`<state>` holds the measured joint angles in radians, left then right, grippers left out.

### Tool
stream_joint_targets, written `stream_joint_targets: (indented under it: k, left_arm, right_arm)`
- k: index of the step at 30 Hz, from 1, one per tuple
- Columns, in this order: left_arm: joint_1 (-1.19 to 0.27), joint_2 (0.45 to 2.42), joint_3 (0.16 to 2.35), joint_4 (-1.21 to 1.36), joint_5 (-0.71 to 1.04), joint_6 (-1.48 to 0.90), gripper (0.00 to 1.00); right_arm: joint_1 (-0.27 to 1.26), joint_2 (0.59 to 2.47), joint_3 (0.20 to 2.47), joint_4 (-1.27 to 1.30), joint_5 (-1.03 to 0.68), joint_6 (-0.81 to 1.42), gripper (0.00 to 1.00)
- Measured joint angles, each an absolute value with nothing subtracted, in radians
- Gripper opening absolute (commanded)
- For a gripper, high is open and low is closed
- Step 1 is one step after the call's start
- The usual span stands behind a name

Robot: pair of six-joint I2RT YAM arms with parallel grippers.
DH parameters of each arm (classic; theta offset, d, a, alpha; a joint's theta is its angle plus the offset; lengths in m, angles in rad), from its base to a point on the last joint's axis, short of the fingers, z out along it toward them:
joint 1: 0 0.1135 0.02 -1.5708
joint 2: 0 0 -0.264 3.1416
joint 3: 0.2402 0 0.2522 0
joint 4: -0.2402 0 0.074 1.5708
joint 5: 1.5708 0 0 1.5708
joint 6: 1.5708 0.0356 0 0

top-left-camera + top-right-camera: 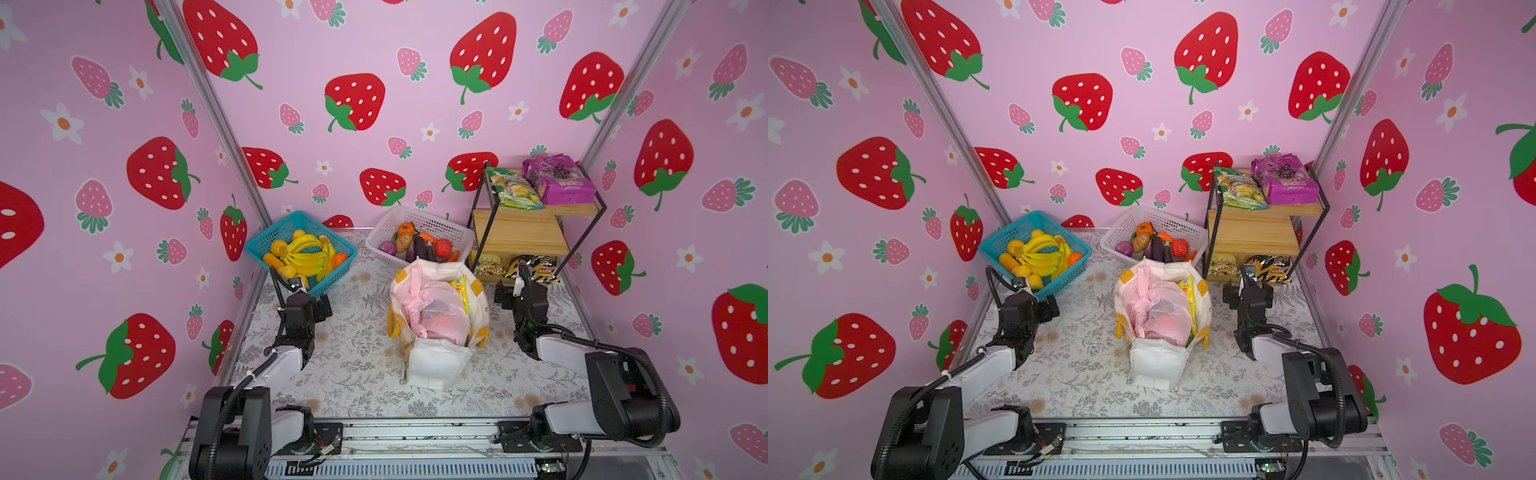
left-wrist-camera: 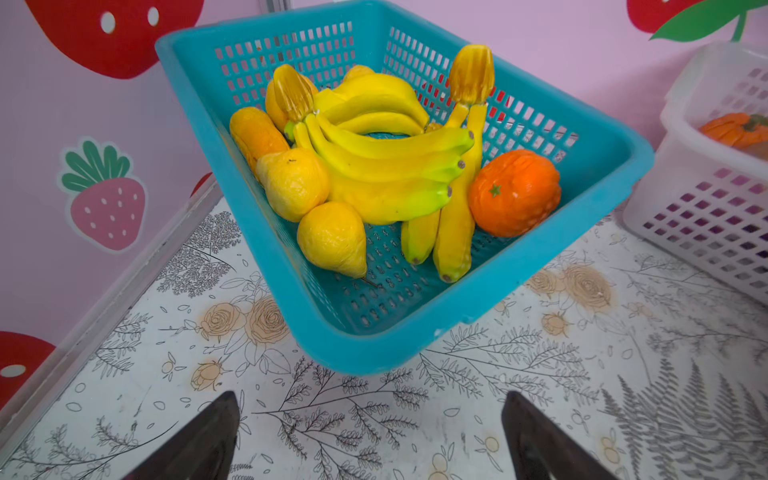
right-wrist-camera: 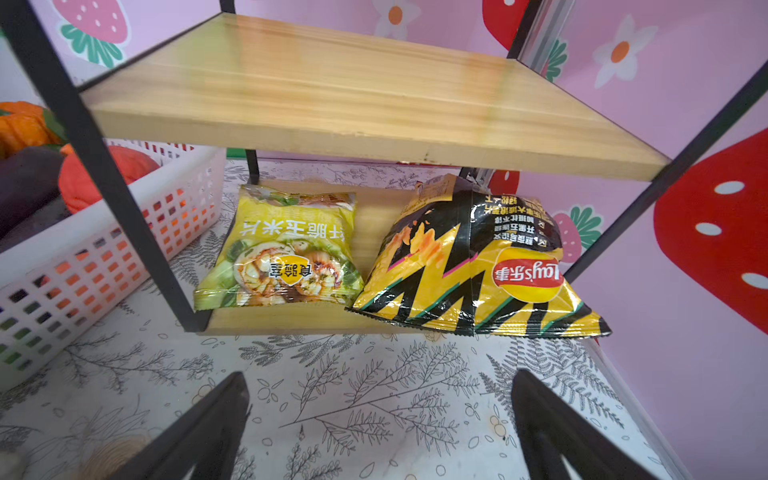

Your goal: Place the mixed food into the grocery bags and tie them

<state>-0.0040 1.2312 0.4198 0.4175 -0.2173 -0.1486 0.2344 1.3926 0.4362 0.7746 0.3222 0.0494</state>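
Observation:
The white tote with yellow handles stands upright in the middle of the table in both top views. Inside it lies the pink plastic bag, bulging, with its handles twisted together at the top. A yellow crisp packet stands on edge between the pink bag and the tote's wall. My left gripper hovers open and empty just in front of the blue basket, left of the tote. My right gripper hovers open and empty before the shelf's bottom level, right of the tote. Neither gripper touches a bag.
A blue basket of toy bananas, lemons and an orange sits at the back left. A white basket of toy vegetables is behind the tote. The wooden shelf holds a purple packet on top and a black-and-yellow packet at the bottom.

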Motion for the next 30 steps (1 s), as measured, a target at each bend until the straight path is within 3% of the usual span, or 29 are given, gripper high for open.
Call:
stream_joint_targets:
  k: [8, 14, 30]
  left_arm:
    - [0.038, 1.378, 0.415, 0.627, -0.121, -0.11, 0.99]
    - [0.059, 1.546, 0.397, 0.748, -0.059, -0.105, 0.99]
    - [0.012, 1.551, 0.424, 0.753, -0.045, -0.054, 0.99]
  right_arm:
    - [0.231, 1.448, 0.31, 0.949, 0.304, -0.001, 1.0]
    - [0.204, 1.551, 0.214, 1.224, 0.314, -0.016, 1.0]
    - [0.155, 1.584, 0.24, 1.252, 0.306, 0.018, 1.0]
